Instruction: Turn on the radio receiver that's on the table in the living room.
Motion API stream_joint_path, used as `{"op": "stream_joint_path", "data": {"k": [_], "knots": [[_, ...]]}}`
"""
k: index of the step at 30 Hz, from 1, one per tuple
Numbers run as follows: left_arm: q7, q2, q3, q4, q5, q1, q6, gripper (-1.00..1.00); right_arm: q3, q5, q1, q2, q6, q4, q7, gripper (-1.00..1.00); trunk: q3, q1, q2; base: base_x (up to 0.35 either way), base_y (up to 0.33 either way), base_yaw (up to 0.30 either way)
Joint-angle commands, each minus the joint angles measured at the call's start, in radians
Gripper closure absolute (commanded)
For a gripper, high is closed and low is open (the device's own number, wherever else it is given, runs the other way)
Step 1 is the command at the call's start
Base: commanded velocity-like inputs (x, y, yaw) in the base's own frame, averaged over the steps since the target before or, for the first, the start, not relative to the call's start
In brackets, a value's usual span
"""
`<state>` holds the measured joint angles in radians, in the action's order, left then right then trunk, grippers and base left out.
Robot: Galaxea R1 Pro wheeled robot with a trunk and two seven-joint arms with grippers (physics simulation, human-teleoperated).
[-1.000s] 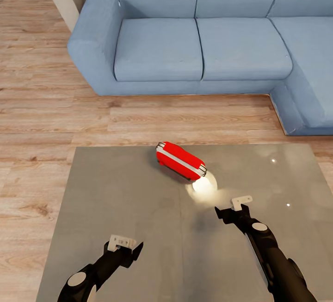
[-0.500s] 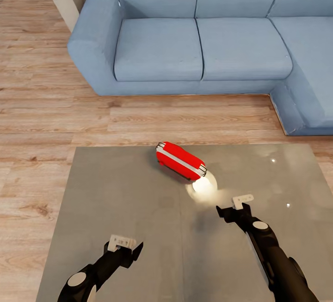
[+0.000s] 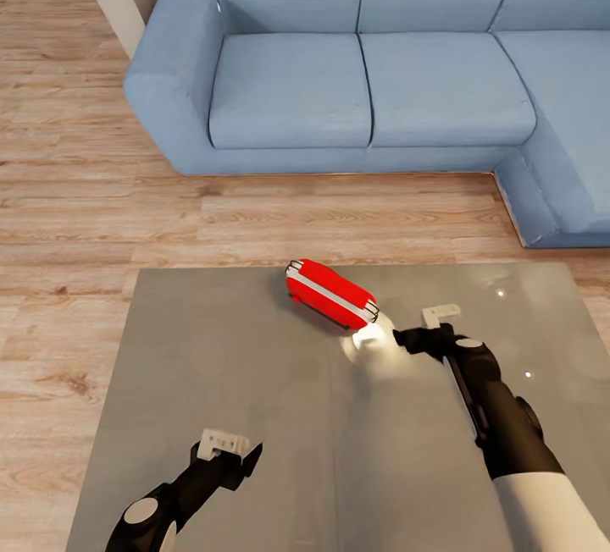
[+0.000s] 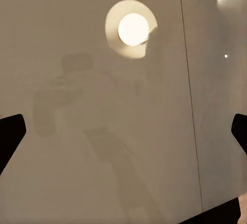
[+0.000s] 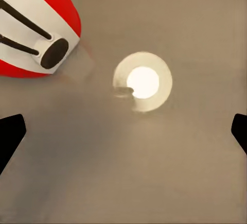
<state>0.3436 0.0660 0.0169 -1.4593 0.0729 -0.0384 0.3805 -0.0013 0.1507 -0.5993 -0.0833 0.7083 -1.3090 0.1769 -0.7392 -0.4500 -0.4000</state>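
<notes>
The red radio receiver (image 3: 330,293) lies slantwise on the far middle of the grey glossy table (image 3: 212,349), its white trim band facing up. My right gripper (image 3: 424,325) hovers low over the table just right of the radio's near end, open and holding nothing. In the right wrist view the radio's white end with a dark knob (image 5: 38,26) sits off to one side, outside the wide-spread fingers (image 5: 11,134), and the gripper (image 5: 123,131) is over bare tabletop. My left gripper (image 3: 227,448) is open over the table's near left part, far from the radio; the left wrist view shows it (image 4: 123,131) above bare table.
A bright round lamp reflection (image 3: 373,337) glows on the table beside the radio's near end. A blue L-shaped sofa (image 3: 364,69) stands beyond the table and wraps round on the right. Pale wood floor (image 3: 76,196) lies between them and to the left.
My right arm has reached forward and slightly left, bringing its gripper from mid-table up close to the radio's near end. The left arm and the radio have stayed put.
</notes>
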Motion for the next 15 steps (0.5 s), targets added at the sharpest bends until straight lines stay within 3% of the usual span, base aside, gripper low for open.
{"op": "stream_joint_path", "data": {"k": [1,9,15], "knots": [[0.0,0.0,0.0,0.0,0.0,0.0,0.0,-1.0,0.018,0.001,-0.015,0.001,0.027,-0.002,0.0,-1.0,0.0,0.0,0.0,0.0,0.0,0.0],[0.0,0.0,0.0,0.0,0.001,0.0,0.0,-1.0,0.047,0.005,-0.029,0.004,0.049,-0.013,0.0,-1.0,0.0,0.0,0.0,0.0,0.0,0.0],[0.0,0.0,0.0,0.001,0.0,0.0,0.0,-1.0,0.114,0.024,-0.03,0.006,0.048,-0.018,-0.007,-1.0,0.0,0.0,0.0,0.0,0.0,0.0]]}}
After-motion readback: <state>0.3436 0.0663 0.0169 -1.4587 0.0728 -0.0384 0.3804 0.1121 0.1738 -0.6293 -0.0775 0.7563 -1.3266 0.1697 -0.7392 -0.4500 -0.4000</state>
